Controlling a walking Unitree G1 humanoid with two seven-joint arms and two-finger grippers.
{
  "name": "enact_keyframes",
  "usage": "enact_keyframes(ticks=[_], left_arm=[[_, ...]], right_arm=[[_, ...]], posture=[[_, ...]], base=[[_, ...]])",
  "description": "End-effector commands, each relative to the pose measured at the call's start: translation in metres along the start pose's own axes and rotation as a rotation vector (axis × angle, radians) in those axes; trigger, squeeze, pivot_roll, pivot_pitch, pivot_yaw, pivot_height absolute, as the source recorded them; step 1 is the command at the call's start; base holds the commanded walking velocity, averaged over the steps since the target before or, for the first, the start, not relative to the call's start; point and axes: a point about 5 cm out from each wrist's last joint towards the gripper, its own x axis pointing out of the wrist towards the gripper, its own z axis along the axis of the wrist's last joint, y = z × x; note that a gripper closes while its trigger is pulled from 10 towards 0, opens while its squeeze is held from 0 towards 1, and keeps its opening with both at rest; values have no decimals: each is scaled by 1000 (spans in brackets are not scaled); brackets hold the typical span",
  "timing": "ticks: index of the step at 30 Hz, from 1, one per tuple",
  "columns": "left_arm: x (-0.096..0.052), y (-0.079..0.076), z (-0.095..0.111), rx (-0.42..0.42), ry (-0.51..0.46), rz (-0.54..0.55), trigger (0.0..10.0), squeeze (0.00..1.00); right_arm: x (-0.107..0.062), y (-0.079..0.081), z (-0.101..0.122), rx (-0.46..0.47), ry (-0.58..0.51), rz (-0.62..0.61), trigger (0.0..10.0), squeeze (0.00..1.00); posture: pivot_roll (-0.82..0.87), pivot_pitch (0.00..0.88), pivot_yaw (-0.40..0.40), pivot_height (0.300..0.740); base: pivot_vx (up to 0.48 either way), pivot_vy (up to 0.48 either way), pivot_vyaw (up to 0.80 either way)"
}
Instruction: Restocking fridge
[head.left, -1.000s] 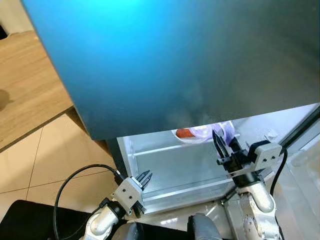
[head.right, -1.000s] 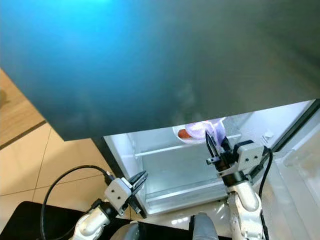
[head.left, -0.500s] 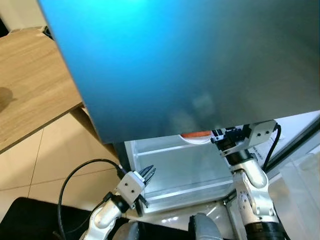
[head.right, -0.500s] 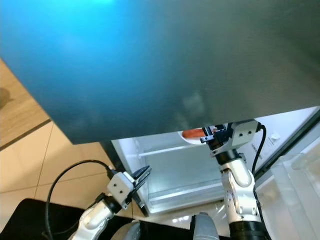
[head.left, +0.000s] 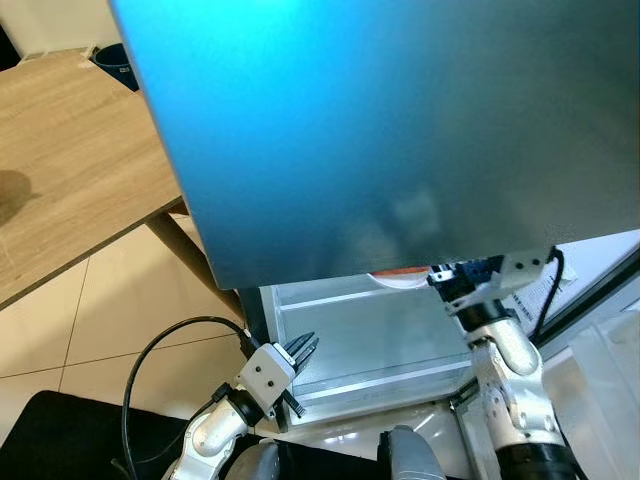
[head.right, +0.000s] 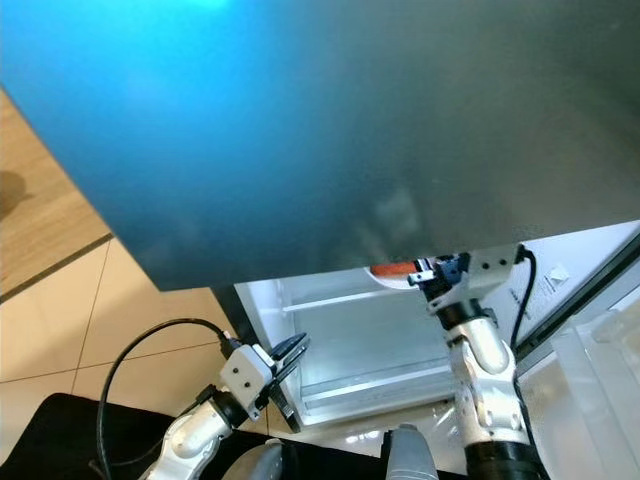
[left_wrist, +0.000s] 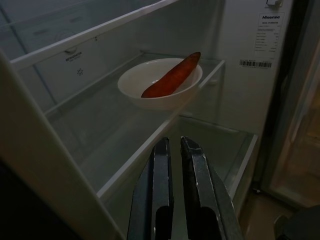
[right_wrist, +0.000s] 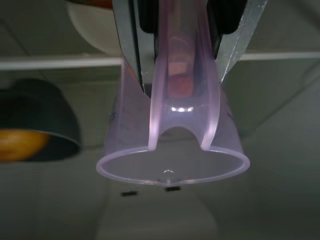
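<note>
Right wrist view: a translucent purple measuring cup (right_wrist: 172, 150) is held by its handle between the two fingers (right_wrist: 131, 45) of the right gripper (right_wrist: 180, 30), the fingers being closed on the handle from both sides and the round rim of the cup being turned toward the camera. Behind the cup, at about 9 o'clock, a dark bowl (right_wrist: 37, 120) with something orange in it is seen on a fridge shelf, and at 11 o'clock part of a white bowl (right_wrist: 92, 22) is seen above a shelf edge.

From the head views, the right gripper (head.right: 425, 275) is raised at about 3 o'clock of the picture, reaching in under the lower edge of the large blue-grey fridge door (head.left: 380, 130), just beside a strip of orange and the white bowl's rim. The lit fridge interior (head.left: 360, 330) with its glass shelf is seen below the door, between the two arms.

The left gripper (head.left: 303, 352) is held low at about 7 o'clock, near the left wall of the open fridge, with nothing gripped. In the left wrist view its fingers (left_wrist: 162, 190) are seen almost shut, only a narrow slit being left between them, and are pointed toward a shelf on which a white bowl (left_wrist: 160, 82) holding a long orange carrot (left_wrist: 172, 75) is set.

A wooden table (head.left: 70, 170) is seen at 9 o'clock, above a tiled floor (head.left: 110, 310).
</note>
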Motion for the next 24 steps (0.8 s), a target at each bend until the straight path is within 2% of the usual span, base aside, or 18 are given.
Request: enact_keyframes(ticks=[1,5,9,24], left_arm=[[2,-9,-2,-24,12,-34,10000,0],[2,-9,-2,-27,15,-36,10000,0],[2,-9,-2,-28,16,-39,10000,0],[1,-10,-1,-24,16,-56,10000,0]], right_arm=[[-8,-3,4,-2,-10,1,10000,0],[-15,-7,3,-6,0,-15,10000,0],[-22,-10,2,-4,5,-28,10000,0],[-27,-6,2,7,7,-28,10000,0]], posture=[[-118,171,46,656],[-119,170,47,656],[-122,171,55,636],[-116,175,59,621]], base=[[0,0,0],[0,0,0],[0,0,0],[0,0,0]])
